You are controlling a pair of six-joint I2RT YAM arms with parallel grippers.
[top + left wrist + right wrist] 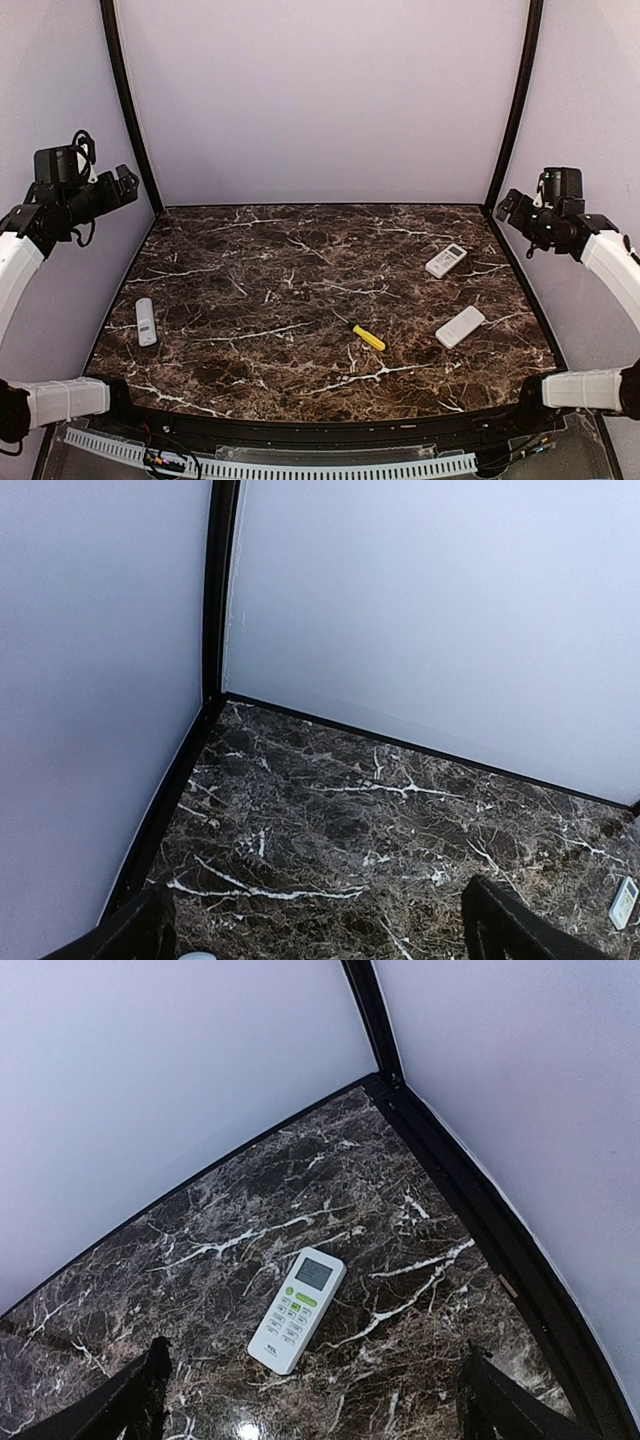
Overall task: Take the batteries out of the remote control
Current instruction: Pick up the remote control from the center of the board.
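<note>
Three white remote controls lie on the marble table. One with a display and green buttons sits at the back right, a plain one lies nearer the front, and a slim one is at the left. No batteries show in any view. My left gripper hangs open high over the table's left edge, holding nothing. My right gripper hangs open high over the right edge, with the display remote on the table between and beyond its fingers.
A yellow-handled screwdriver lies near the middle front. Pale walls with black corner posts enclose the dark marble table. In the left wrist view a white remote shows at the far right edge.
</note>
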